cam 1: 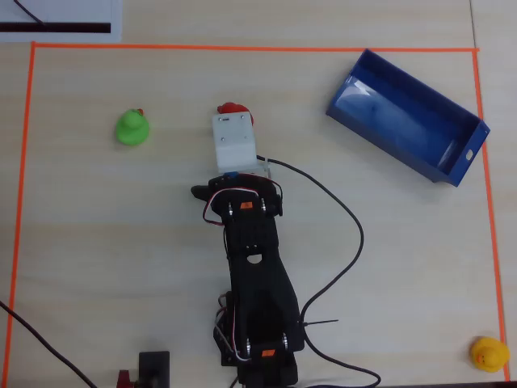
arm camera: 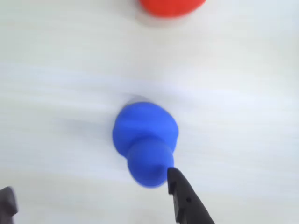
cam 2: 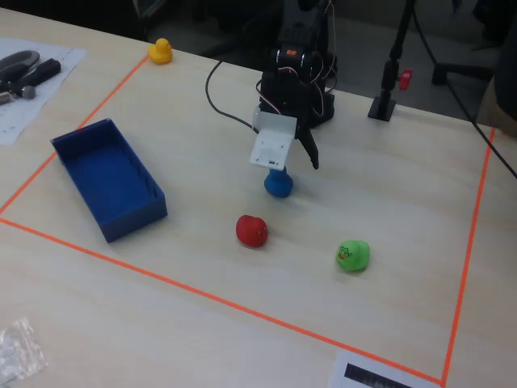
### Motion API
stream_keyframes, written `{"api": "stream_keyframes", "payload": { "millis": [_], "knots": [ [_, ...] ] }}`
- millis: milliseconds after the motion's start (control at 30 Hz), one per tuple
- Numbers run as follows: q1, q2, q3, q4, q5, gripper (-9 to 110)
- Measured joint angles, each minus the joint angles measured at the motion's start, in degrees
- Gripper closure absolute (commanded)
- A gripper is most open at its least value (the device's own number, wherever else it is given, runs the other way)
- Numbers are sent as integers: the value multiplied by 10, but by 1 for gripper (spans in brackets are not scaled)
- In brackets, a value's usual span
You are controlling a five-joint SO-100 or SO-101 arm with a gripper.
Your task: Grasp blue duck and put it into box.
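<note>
The blue duck (arm camera: 145, 144) sits on the pale table, head toward the camera in the wrist view. My gripper (arm camera: 91, 186) is open just above it; the right fingertip (arm camera: 175, 178) is at the duck's head and the left finger is far off at the left edge. In the fixed view the duck (cam 2: 278, 183) lies right under the gripper (cam 2: 287, 162). In the overhead view the white wrist mount (cam 1: 234, 139) hides it. The blue box (cam 1: 404, 117) stands empty at the upper right, also seen at the left of the fixed view (cam 2: 133, 217).
A red duck (cam 1: 233, 108) lies just beyond the gripper, also in the wrist view (arm camera: 170, 6) and fixed view (cam 2: 251, 230). A green duck (cam 1: 132, 128) is at the left, a yellow duck (cam 1: 489, 353) at the lower right corner. Orange tape (cam 1: 242, 48) frames the area. A black cable (cam 1: 347, 218) trails right of the arm.
</note>
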Motion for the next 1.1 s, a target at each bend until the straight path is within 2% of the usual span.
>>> {"api": "stream_keyframes", "payload": {
  "millis": [433, 933, 1033, 1100],
  "knots": [
    [41, -134, 2, -161, -18, 55],
    [58, -120, 83, -202, -47, 57],
    [46, -119, 91, -219, -48, 61],
    [44, -119, 92, -231, -50, 71]
  ]
}}
